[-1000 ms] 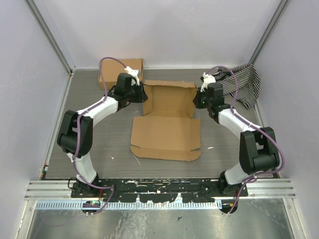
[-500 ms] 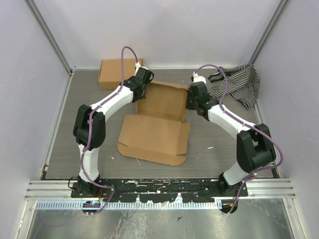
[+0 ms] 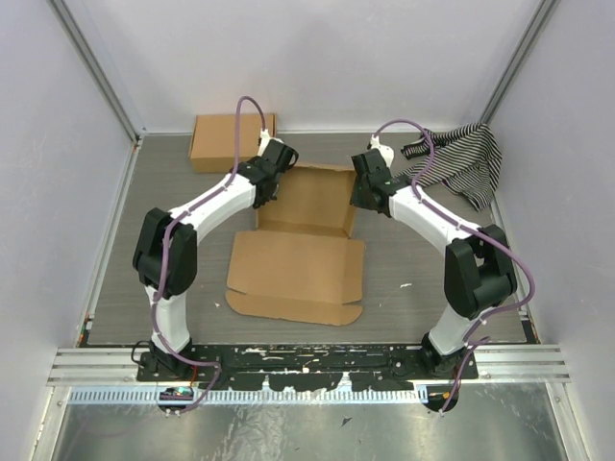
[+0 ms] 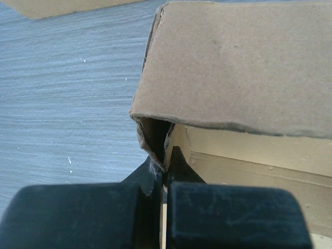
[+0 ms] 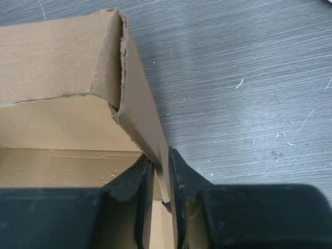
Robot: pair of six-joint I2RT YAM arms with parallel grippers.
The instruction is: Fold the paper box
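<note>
The paper box (image 3: 298,264) lies mid-table, brown cardboard. Its near panel lies flat toward the arms. Its far half stands as a shallow tray (image 3: 309,197) with raised walls. My left gripper (image 3: 270,181) is shut on the tray's left wall, seen in the left wrist view (image 4: 165,167) with the wall's corner (image 4: 150,135) pinched between the fingers. My right gripper (image 3: 357,197) is slightly open around the right wall, seen in the right wrist view (image 5: 162,179) with the wall (image 5: 142,124) running between the fingers.
A smaller closed brown cardboard box (image 3: 229,141) sits at the back left. A black-and-white striped cloth (image 3: 461,161) lies at the back right. Grey enclosure walls stand on three sides. The metal rail (image 3: 307,360) holding the arm bases runs along the near edge.
Both grippers moved left; the left one closed on the tray's left wall and the right one opened slightly. The tray is about as wide as before, its walls still raised. The whole sheet shifted left and slightly toward the arms.
</note>
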